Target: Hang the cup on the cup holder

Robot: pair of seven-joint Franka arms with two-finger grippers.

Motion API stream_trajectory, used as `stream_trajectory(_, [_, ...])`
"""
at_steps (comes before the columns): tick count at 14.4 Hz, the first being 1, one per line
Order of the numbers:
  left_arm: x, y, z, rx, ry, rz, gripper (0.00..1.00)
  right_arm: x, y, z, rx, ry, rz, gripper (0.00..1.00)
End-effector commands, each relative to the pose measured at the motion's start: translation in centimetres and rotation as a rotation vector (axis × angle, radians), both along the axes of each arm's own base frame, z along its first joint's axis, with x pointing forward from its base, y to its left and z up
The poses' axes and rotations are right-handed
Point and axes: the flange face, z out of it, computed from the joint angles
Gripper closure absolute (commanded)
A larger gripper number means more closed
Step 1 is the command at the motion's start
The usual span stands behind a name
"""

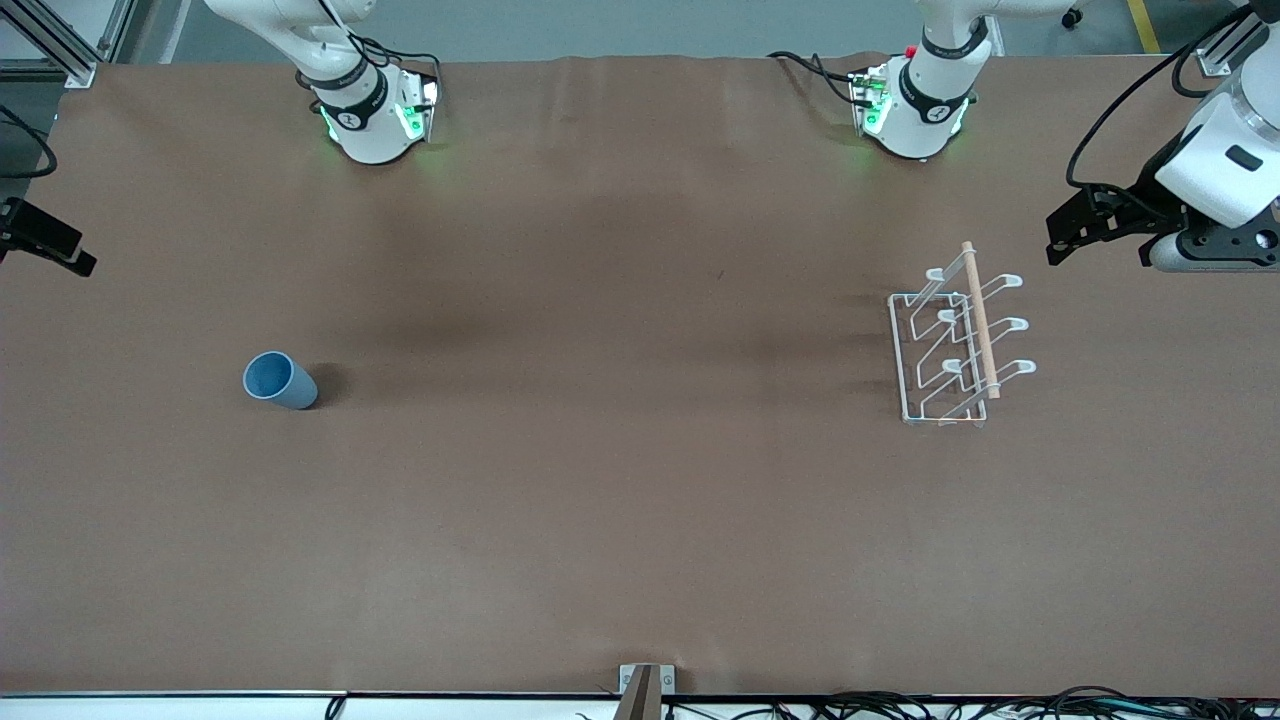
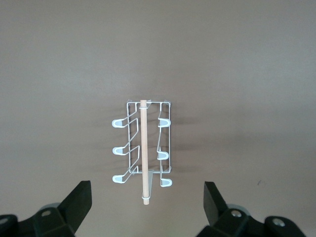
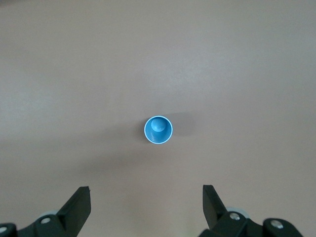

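The light-blue cup stands upright, mouth up, on the brown table toward the right arm's end; the right wrist view looks down into the cup. The white wire cup holder with its wooden top rod stands toward the left arm's end, and the cup holder also shows in the left wrist view. My left gripper hangs open and empty over the table end beside the cup holder. My right gripper hangs open and empty high above the cup.
Both arm bases stand along the table's edge farthest from the front camera. A small bracket and cables sit at the edge nearest that camera. Brown table surface stretches between cup and cup holder.
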Motion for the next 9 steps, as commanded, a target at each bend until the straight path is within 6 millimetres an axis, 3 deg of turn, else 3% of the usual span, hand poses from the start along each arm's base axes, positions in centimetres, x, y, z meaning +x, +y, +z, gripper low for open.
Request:
stream_trajectory(1, [0.1,0.1,0.3,-0.008,-0.013,-0.01,0.0,-0.4,0.2,0.2,0.012,-0.003,0.016,0.0])
stream_trajectory(5, [0.2,0.2,0.2,-0.007,-0.013,-0.008,0.0,0.2,-0.2,-1.0,0.011,0.007,0.109,0.0])
stream_trajectory(9, [0.4,0.3,0.2,-0.008,-0.019,-0.006,0.0,1.5,-0.5,-9.6,0.016,0.037,0.126,0.0])
